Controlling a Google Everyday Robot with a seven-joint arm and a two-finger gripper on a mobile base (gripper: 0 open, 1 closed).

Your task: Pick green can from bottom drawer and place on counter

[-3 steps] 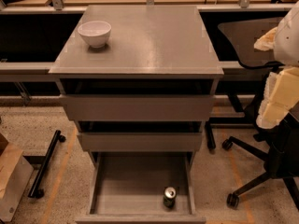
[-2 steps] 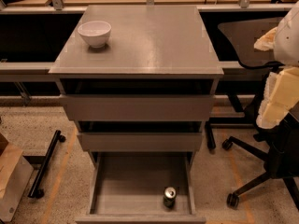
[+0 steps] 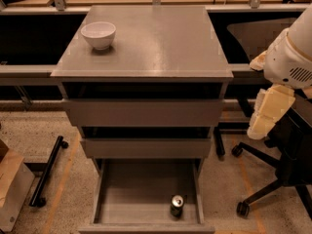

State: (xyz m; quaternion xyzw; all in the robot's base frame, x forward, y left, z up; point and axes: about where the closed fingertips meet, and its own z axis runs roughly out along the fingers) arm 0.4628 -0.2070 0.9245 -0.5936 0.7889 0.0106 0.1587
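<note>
The grey table (image 3: 161, 43), the flat top of the drawer cabinet, fills the centre of the camera view. Below it are two narrower drawers: the upper drawer (image 3: 144, 112) and the middle drawer (image 3: 146, 147), each pulled out a little. The bottom drawer (image 3: 136, 199) is pulled out far toward the camera, with its grey floor exposed. The white robot arm (image 3: 292, 52) enters from the right edge, beside the table's right side and above a dark office chair (image 3: 287, 150). The cream-coloured claw (image 3: 269, 112) hangs downward from the arm, level with the upper drawer and clear of the cabinet. It touches and holds nothing, and it is fully open. A white bowl (image 3: 99, 34) stands upright on the table's rear left area. The green can (image 3: 177, 205) stands upright in the bottom drawer, near its front right corner, well below and to the left of the claw.
</note>
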